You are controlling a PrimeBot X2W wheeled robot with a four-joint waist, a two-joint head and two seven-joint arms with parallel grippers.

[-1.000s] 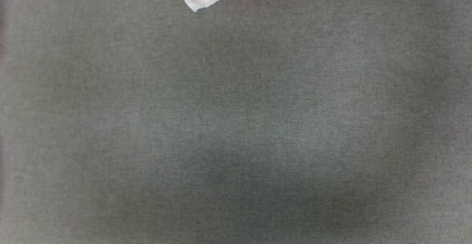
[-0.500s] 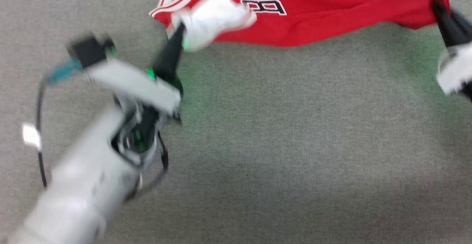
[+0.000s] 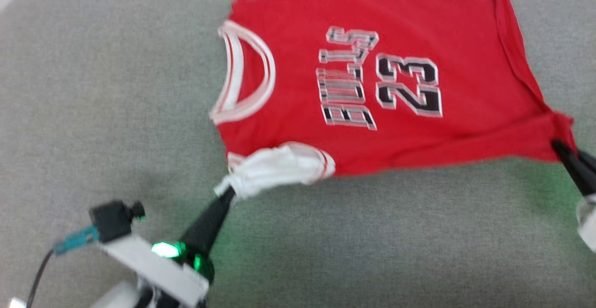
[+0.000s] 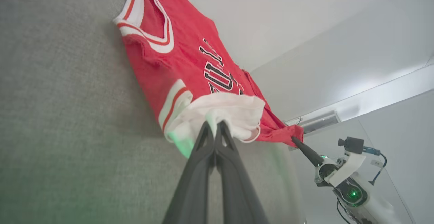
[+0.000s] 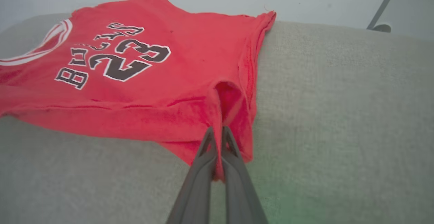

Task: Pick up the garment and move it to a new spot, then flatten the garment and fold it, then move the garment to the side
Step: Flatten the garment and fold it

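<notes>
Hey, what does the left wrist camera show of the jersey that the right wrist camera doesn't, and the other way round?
Left wrist view, of the two: the left hand shut on the white sleeve, and the right hand at the far corner.
Right wrist view, of the two: the red hem corner pinched up close, and the number 23 in full.
Both: the garment on the grey padded surface, its neck trim and black lettering.

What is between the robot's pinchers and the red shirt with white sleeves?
Nothing visible. The left gripper is shut on the white sleeve of the red jersey-style shirt, and the right gripper is shut on its red bottom corner. The shirt lies spread on the grey fabric surface.
</notes>
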